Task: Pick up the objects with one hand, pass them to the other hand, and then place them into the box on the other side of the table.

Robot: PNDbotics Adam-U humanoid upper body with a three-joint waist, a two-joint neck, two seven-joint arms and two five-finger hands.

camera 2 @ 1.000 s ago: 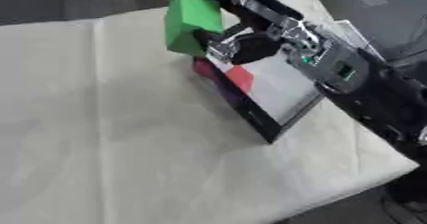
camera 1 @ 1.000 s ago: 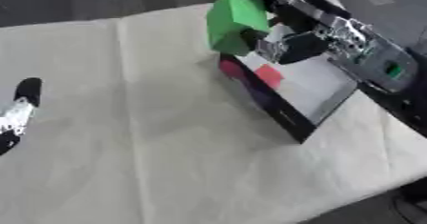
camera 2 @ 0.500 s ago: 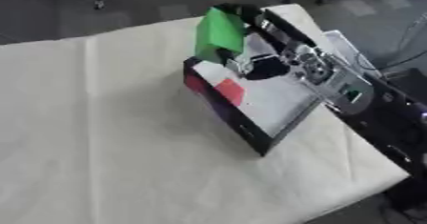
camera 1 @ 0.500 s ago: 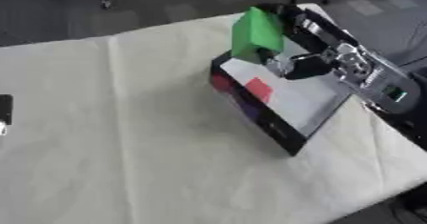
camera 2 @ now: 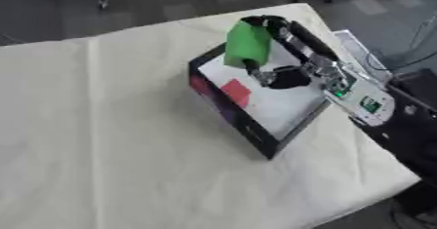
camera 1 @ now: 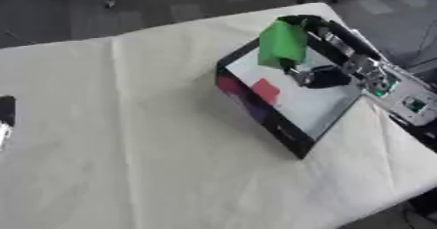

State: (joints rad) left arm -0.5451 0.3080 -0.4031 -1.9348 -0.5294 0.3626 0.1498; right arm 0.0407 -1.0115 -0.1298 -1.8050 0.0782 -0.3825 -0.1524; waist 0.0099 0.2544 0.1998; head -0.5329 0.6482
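A table point(camera 1: 128, 140) covered with a pale cream cloth is seen from above, lying askew in both views. On its right side sits a shallow black-walled box point(camera 1: 273, 123) with a white floor, set at an angle to the table edges. Inside the box, a small red object point(camera 1: 266, 90) lies on the white floor close to the near-left wall.

A green block point(camera 2: 248, 44) is held above the far end of the box, over its white floor and clear of the red object. It is gripped by the right hand point(camera 2: 277, 74), whose black and silver arm comes in from the right side across the far-right wall of the box. The fingers are curled round the block, pinching it from behind and below; a dark rounded part of the hand shows just under the block. The block does not touch the box floor.

At the left edge of the left eye view, a small dark part of the left hand point(camera 1: 6, 118) is seen held above the cloth, well apart from the box. How its fingers are set cannot be told, since only a sliver is shown.
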